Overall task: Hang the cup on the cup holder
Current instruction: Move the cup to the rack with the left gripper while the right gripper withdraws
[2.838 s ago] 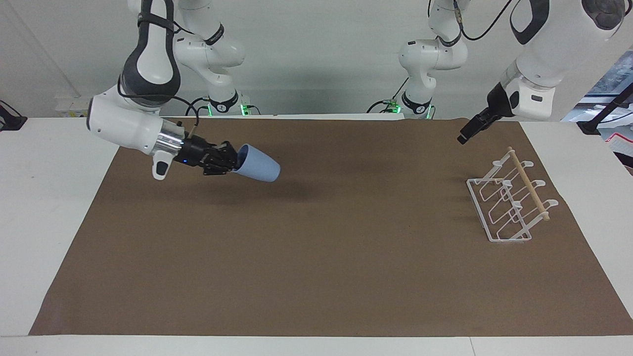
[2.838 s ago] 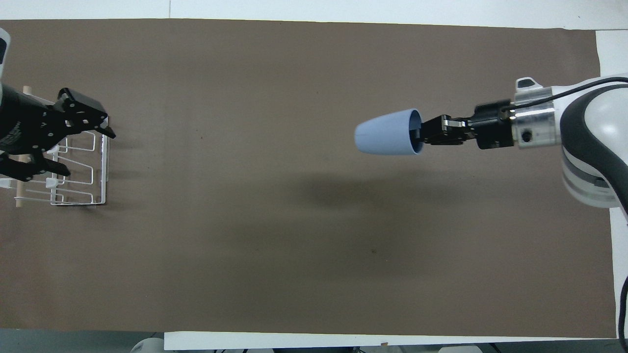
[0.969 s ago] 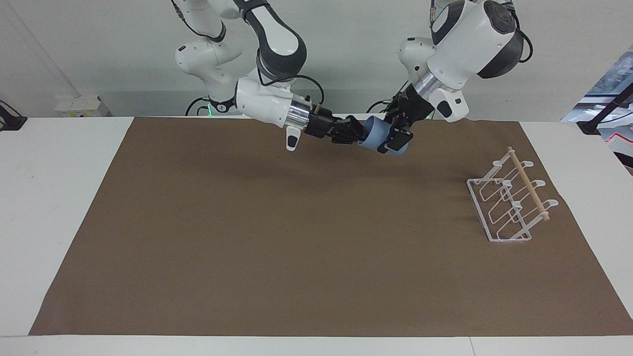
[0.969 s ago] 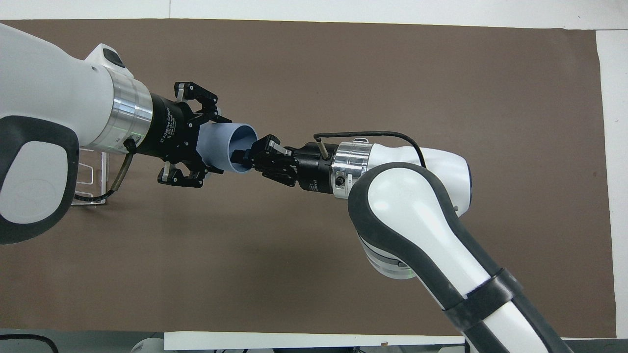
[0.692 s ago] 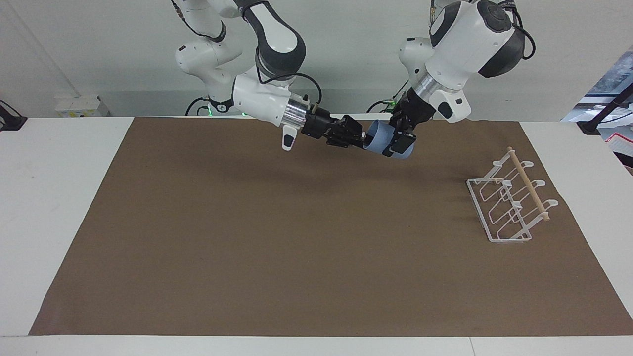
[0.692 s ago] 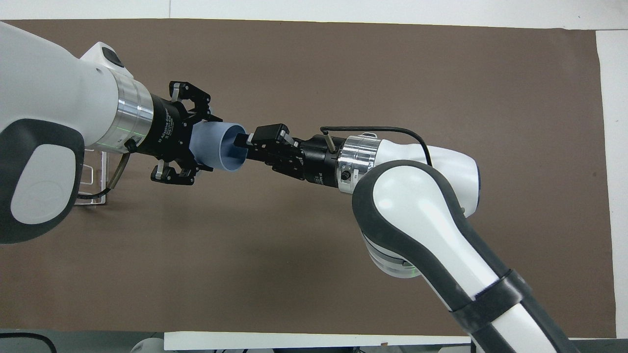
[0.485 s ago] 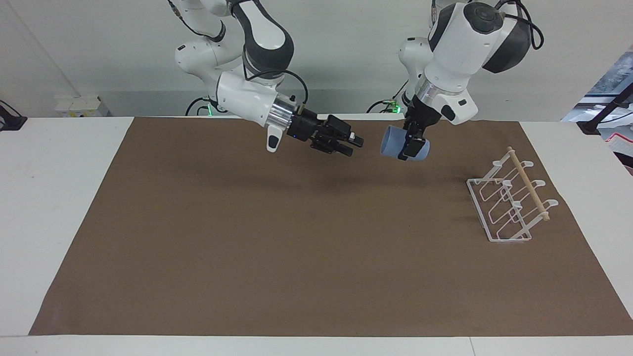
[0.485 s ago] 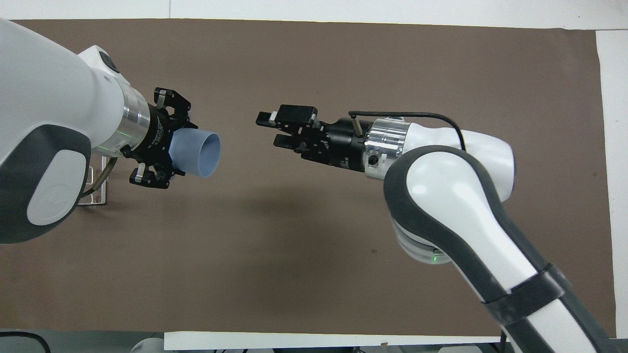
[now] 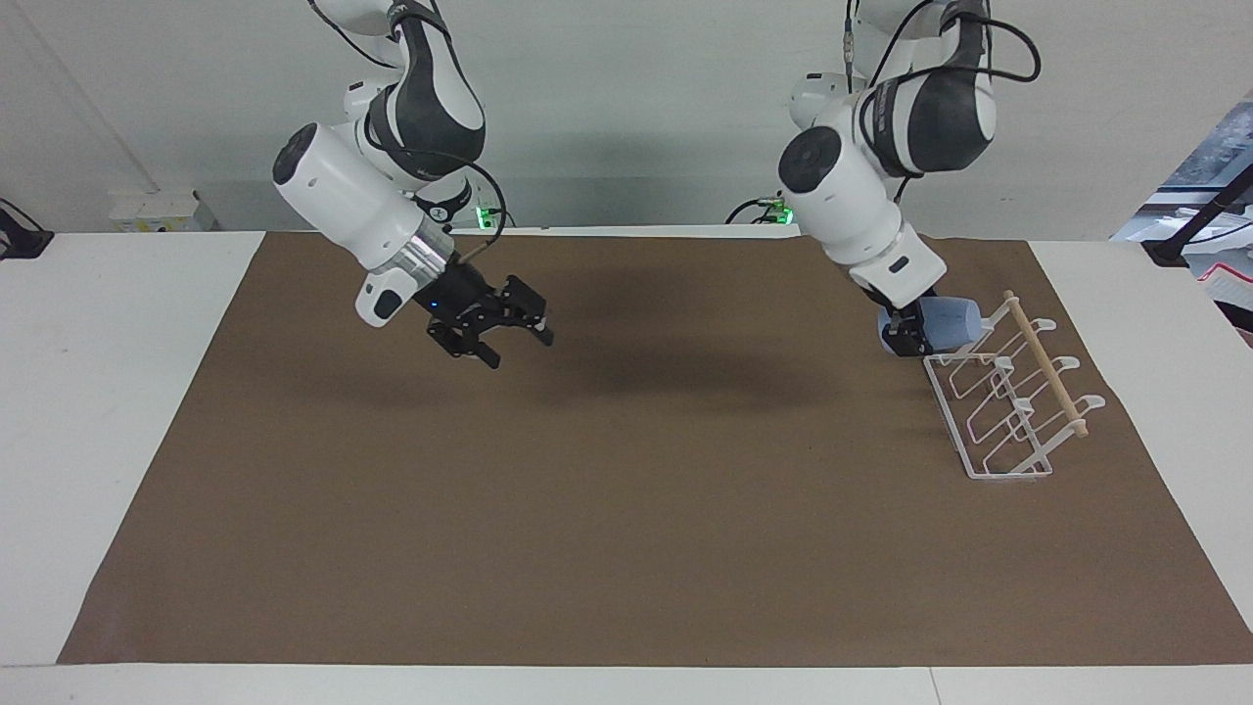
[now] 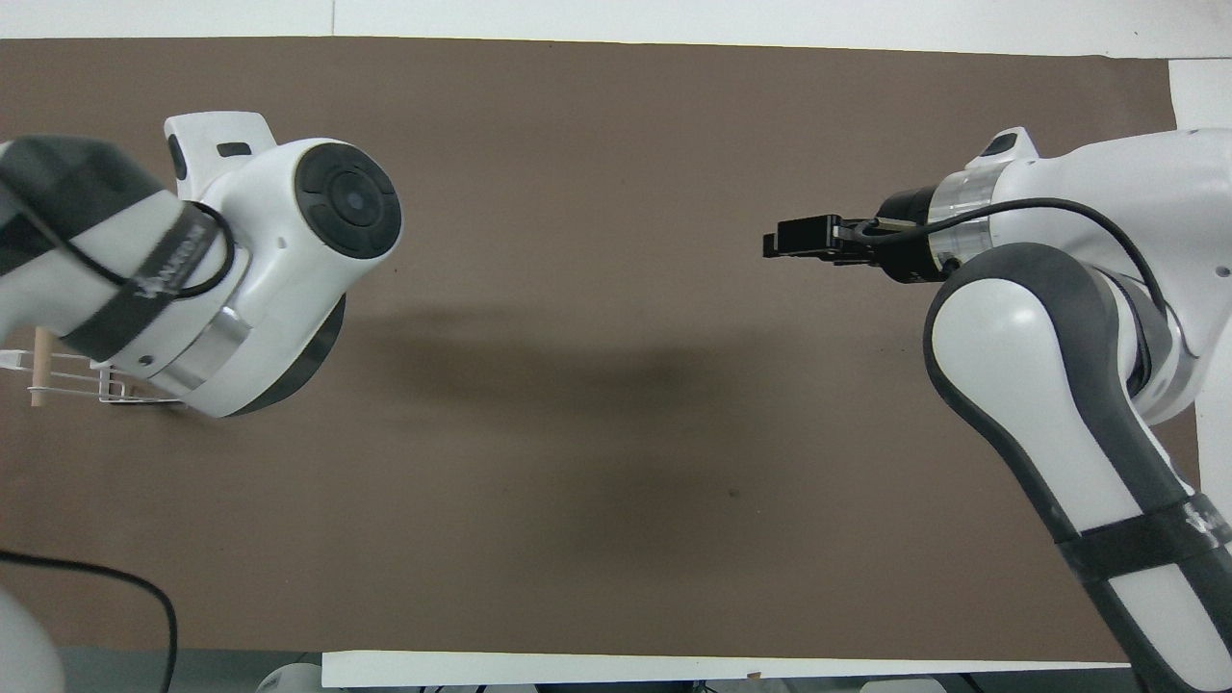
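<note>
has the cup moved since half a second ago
Yes. The cup, in the left tool, went toward the cup holder, now at its nearest prong.

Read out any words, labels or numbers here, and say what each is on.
Nothing reads clearly.
White lettering on the left arm's black band: too blurred to read.
White lettering on the right arm's black band: cut off and blurred.
The cup and the cup holder: no markings visible.
</note>
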### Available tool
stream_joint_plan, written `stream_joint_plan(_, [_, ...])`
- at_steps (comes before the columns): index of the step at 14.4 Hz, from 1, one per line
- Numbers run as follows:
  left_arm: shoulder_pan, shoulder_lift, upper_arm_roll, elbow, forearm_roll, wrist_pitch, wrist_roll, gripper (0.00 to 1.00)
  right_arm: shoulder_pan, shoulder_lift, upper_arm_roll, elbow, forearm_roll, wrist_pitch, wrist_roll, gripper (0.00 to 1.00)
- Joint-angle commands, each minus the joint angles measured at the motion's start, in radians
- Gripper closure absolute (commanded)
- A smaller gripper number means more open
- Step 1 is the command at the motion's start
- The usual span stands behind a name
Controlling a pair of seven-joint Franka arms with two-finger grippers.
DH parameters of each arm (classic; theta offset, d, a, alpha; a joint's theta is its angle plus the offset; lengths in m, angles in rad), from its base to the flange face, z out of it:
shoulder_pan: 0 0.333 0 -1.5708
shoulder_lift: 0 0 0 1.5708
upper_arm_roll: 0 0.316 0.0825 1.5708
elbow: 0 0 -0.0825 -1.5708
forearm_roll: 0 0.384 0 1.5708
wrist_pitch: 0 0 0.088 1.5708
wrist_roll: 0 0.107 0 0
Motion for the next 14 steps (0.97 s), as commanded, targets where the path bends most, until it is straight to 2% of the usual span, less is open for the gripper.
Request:
stream_joint_plan(1, [-0.01,0.109,0.011,0.011,0.278,-0.105,-0.041,1.0,-0.106,-0.018,0.013,0.034,-0.208,-0.12,-0.011,0.01])
stream_joint_plan(3, [0.002,0.209,0.019,0.014,0.461,-0.16,-0.169,1.0,-0.164,-0.016,0.01,0.1,-0.291,-0.238,-0.011,0.01])
stream_joint_plan(5, [0.031,0.247,0.02,0.016,0.532,-0.201,-0.258,1.0,-0.193,-0.024,0.01,0.204,-0.388,-0.39,-0.008,0.01])
stream_joint_plan(7, [0.04,0.251,0.02,0.007,0.555,-0.215,-0.297,1.0,-0.231,-0.022,0.005,0.342,-0.422,-0.546,-0.008,0.01])
stream_joint_plan(10, [0.066,0.26,0.02,-0.026,0.558,-0.202,-0.361,1.0,-0.255,-0.027,0.004,0.459,-0.497,-0.709,-0.01,0.01])
stream_joint_plan(11, [0.079,0.299,0.02,-0.02,0.57,-0.196,-0.394,1.0,-0.255,-0.027,0.004,0.488,-0.521,-0.752,-0.014,0.01])
stream_joint_plan(14, [0.097,0.317,0.016,-0.024,0.576,-0.157,-0.427,1.0,-0.267,-0.048,-0.007,0.476,-0.537,-0.805,-0.04,0.01])
